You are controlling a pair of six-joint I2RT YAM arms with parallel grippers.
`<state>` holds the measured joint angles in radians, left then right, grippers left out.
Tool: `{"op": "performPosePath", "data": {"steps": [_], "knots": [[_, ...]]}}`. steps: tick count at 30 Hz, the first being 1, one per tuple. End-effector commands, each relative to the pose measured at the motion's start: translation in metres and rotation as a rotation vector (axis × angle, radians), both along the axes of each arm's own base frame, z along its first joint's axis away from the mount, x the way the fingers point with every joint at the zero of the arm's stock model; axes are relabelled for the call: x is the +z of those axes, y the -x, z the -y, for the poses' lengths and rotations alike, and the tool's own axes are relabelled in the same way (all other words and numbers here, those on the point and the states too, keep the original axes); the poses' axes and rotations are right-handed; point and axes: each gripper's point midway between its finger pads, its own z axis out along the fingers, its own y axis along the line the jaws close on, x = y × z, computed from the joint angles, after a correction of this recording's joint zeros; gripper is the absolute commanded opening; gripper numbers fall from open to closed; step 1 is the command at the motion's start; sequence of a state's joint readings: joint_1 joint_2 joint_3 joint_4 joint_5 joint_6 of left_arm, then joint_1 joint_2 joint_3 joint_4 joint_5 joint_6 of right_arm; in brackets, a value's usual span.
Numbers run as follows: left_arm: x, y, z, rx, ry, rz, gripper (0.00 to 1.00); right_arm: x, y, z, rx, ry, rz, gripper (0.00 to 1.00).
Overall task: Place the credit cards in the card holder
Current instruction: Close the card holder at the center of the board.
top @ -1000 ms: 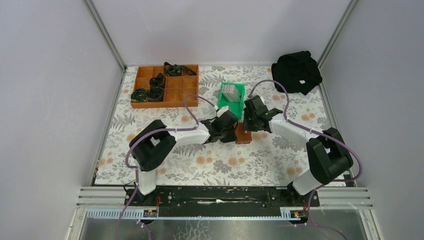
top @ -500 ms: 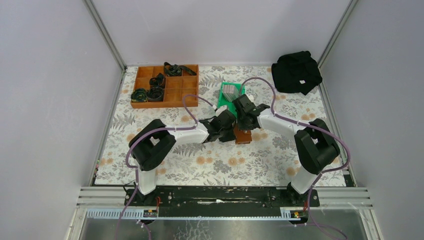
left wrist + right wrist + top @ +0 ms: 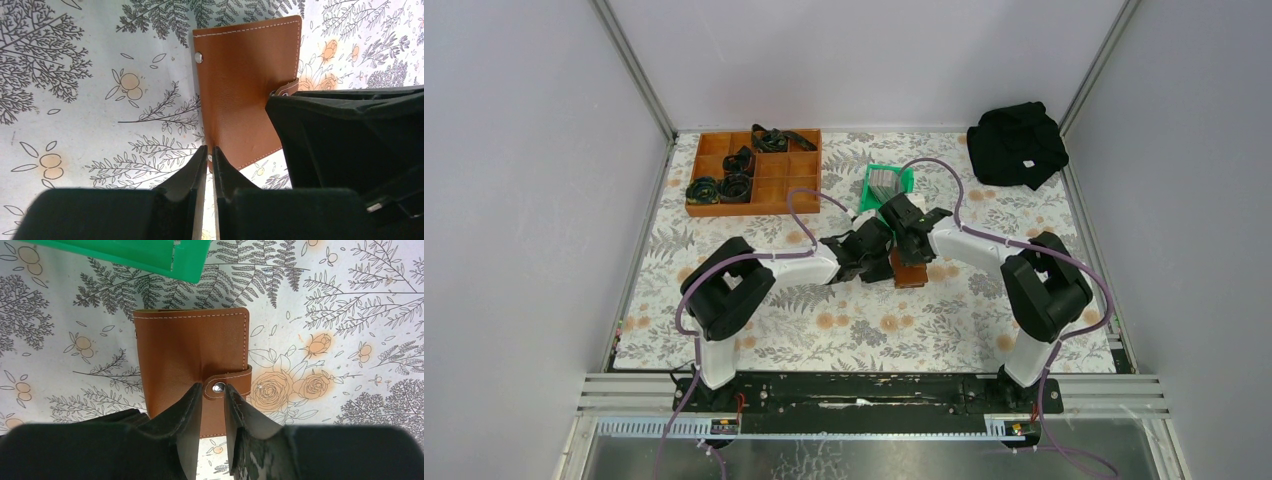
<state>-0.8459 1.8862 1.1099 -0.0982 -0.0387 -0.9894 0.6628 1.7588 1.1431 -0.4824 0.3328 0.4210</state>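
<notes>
The brown leather card holder (image 3: 911, 273) lies closed on the floral cloth, just in front of the green bin (image 3: 900, 180). A grey stack of credit cards (image 3: 882, 184) stands in that bin. My left gripper (image 3: 210, 149) is shut, with its tips at the near left edge of the card holder (image 3: 245, 85). My right gripper (image 3: 213, 387) is open by a narrow gap, and its tips straddle the steel snap on the tab (image 3: 235, 379) of the card holder (image 3: 190, 345). In the top view both grippers meet over the holder: the left gripper (image 3: 886, 262) and the right gripper (image 3: 911, 247).
A brown wooden compartment tray (image 3: 776, 188) with black coiled items stands at the back left. A black cloth bundle (image 3: 1017, 143) lies at the back right. The green bin's corner (image 3: 187, 267) is just beyond the holder. The right arm's black body (image 3: 350, 135) fills the left wrist view's right side.
My right gripper has turned in place over the card holder's tab. My left gripper has stayed at the holder's left edge.
</notes>
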Motion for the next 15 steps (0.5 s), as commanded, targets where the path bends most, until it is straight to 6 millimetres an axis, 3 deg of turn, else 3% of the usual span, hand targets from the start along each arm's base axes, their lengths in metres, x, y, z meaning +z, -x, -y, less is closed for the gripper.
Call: {"op": "performPosePath", "data": {"steps": [1,15], "knots": [[0.0061,-0.0069,0.0028,-0.018,0.034,0.038,0.14,0.0102,-0.0084,-0.0022,0.009,0.040,0.041,0.29],[0.0040,-0.0084,-0.0008,-0.018,0.038,0.034,0.14,0.0084,-0.0127,-0.0059,0.023,0.066,0.044,0.19]]}}
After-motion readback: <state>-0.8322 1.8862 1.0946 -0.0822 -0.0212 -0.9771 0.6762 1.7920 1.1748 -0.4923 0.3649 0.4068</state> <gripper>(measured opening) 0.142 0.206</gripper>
